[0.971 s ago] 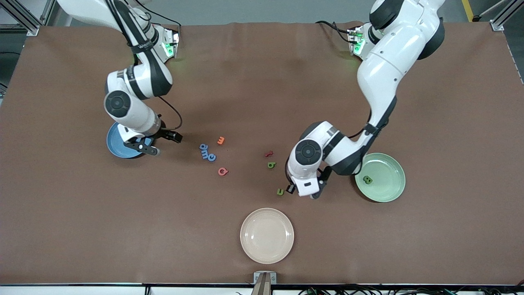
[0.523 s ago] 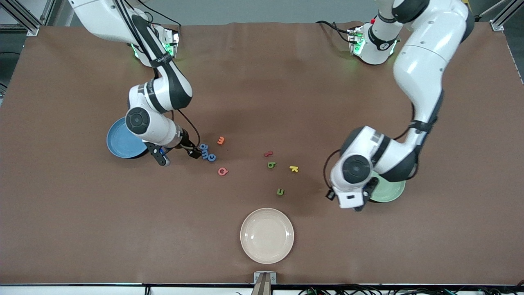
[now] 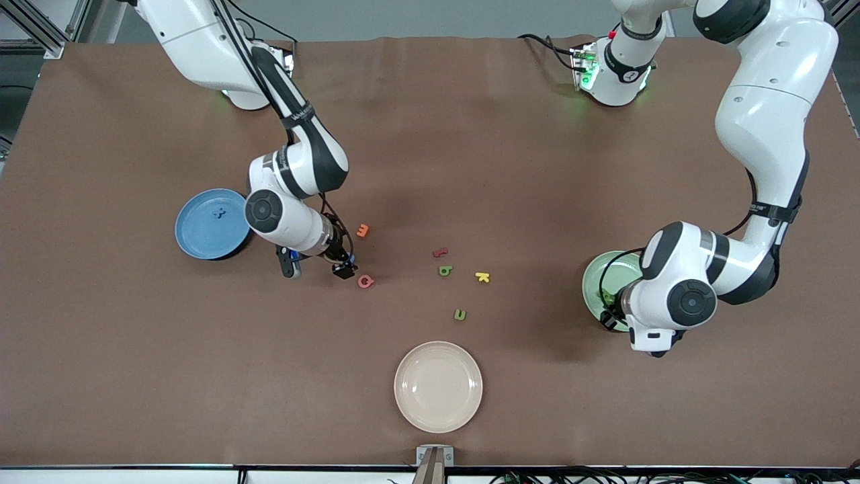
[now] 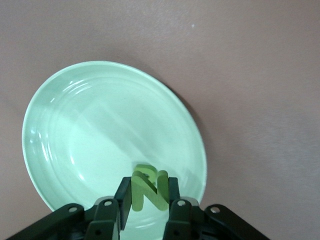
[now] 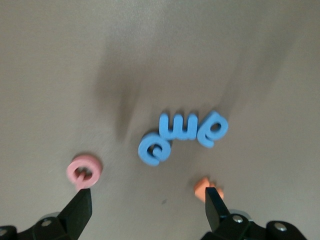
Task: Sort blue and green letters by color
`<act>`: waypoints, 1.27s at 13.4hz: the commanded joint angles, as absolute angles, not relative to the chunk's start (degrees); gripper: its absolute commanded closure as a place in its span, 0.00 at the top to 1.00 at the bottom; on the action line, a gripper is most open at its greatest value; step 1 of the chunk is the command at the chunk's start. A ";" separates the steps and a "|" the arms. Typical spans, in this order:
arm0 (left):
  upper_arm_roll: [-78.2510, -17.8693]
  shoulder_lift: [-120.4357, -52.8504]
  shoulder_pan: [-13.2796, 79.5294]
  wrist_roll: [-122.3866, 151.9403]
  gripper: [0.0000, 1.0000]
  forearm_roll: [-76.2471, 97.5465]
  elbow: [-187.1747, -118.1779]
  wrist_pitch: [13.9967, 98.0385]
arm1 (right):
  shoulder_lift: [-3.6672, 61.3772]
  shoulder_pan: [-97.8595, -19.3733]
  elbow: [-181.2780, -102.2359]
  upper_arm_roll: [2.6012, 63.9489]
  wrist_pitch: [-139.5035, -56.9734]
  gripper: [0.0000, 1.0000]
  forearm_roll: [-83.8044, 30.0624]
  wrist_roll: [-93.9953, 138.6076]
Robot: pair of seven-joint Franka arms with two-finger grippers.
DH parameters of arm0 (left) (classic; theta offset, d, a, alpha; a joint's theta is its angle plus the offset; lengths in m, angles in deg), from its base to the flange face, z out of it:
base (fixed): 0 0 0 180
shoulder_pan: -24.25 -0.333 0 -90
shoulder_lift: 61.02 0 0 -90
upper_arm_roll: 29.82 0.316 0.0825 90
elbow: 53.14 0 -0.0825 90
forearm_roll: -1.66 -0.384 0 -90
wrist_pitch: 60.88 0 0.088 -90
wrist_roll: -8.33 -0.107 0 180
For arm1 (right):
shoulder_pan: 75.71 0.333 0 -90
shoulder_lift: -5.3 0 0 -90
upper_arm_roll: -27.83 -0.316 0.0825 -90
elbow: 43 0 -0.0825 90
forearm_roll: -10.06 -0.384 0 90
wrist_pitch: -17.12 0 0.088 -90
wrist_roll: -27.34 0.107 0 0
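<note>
My left gripper (image 4: 148, 196) is shut on an olive green letter N (image 4: 147, 187), held upright over the pale green plate (image 4: 90, 120). In the front view that gripper (image 3: 610, 317) hangs at the rim of the green plate (image 3: 596, 275). My right gripper (image 5: 146, 207) stands wide open just above the table, over three blue letters (image 5: 177, 127) lying in a tight cluster. In the front view the right gripper (image 3: 317, 267) and its arm hide that cluster. One blue letter (image 3: 218, 214) lies in the blue plate (image 3: 201, 235). Two green letters (image 3: 445, 271) (image 3: 460, 314) lie mid-table.
A pink letter (image 5: 84, 171) and an orange letter (image 5: 207, 187) lie close beside the right gripper's fingers. A red letter (image 3: 440, 253) and a yellow K (image 3: 482, 277) lie by the green ones. A cream plate (image 3: 438, 386) stands nearest the front camera.
The right arm swung from the blue plate to over the blue cluster, its jaws widening. The left arm carried the green letter from mid-table to over the green plate.
</note>
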State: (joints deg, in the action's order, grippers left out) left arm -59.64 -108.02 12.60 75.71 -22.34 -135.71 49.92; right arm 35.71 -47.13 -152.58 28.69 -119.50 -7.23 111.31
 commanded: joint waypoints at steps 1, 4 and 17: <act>-60.32 -105.67 11.42 75.56 0.80 -25.49 -140.41 50.83 | 39.31 -46.18 -149.43 29.93 -118.85 1.00 -1.99 114.25; -61.98 -104.71 11.68 77.57 0.99 -25.59 -140.59 50.39 | 39.32 -44.26 -149.35 31.95 -117.27 0.99 -1.98 115.40; -56.12 -119.28 38.99 109.46 0.79 -24.71 -122.86 67.17 | 42.04 -43.37 -147.06 31.96 -117.79 0.58 -2.07 125.60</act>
State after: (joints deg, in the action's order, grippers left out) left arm -58.81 -114.66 34.26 104.50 -24.53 -129.79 66.55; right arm 41.19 -44.22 -148.55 31.20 -118.30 -3.04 123.87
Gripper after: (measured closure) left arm 0.194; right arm 0.313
